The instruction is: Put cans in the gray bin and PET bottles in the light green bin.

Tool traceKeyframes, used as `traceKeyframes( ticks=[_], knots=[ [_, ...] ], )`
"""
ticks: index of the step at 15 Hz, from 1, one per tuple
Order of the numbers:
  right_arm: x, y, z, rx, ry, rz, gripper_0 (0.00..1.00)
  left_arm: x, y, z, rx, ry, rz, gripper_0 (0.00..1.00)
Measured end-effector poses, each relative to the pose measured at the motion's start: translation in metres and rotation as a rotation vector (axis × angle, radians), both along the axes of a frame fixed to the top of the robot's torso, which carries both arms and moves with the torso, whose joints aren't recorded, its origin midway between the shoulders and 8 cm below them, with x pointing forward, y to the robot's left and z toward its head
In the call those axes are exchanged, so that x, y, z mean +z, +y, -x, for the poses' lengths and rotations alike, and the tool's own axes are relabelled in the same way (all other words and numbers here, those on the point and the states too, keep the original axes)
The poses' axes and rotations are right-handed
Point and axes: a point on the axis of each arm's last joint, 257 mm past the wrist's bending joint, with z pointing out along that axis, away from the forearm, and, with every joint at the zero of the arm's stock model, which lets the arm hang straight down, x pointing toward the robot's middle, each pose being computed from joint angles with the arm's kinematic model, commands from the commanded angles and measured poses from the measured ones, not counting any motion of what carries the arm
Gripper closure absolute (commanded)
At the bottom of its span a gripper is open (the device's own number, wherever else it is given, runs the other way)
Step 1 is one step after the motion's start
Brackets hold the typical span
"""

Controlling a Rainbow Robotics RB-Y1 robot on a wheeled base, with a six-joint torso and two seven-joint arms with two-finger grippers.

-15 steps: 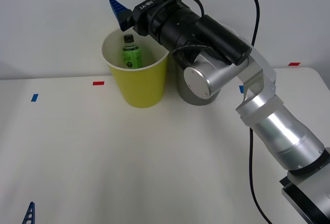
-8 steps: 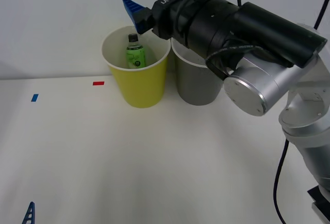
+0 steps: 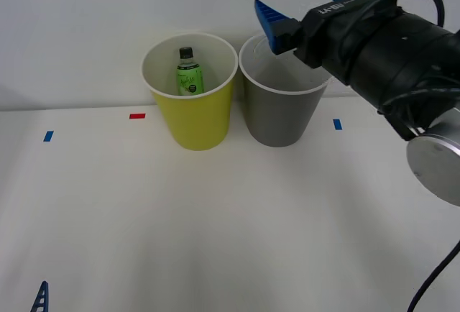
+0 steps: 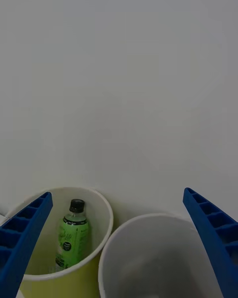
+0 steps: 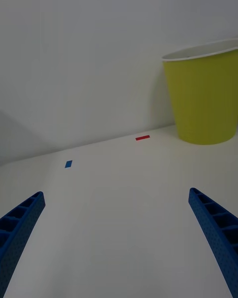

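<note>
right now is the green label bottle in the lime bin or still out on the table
In. The PET bottle stands upright inside the light green bin, its black cap below the white rim. The right gripper is open and empty.

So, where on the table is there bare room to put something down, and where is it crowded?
The table is bare in front of the light green bin and gray bin, and left past the red mark and blue mark. The back is crowded: the bins stand close together, with the open right gripper above the gray one.
</note>
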Motion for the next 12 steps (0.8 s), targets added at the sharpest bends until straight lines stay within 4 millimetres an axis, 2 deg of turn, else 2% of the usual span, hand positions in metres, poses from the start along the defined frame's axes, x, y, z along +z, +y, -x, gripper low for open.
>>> traceKeyframes(
  ticks=[2,5,7,10,12],
  knots=[
    [-0.013,-0.038,-0.006,-0.064,0.04,-0.033,0.1,0.0,0.0,0.0,0.0,0.0,0.0,0.0],
    [-0.042,-0.082,-0.011,-0.161,0.097,-0.041,0.1,0.0,0.0,0.0,0.0,0.0,0.0,0.0],
    [-0.059,-0.112,-0.014,-0.24,0.117,0.016,0.1,0.0,0.0,0.0,0.0,0.0,0.0,0.0],
    [-0.081,-0.142,-0.011,-0.298,0.151,0.091,0.1,0.0,0.0,0.0,0.0,0.0,0.0,0.0],
    [-0.082,-0.147,-0.003,-0.308,0.151,0.094,0.09,0.0,0.0,0.0,0.0,0.0,0.0,0.0]
  ],
)
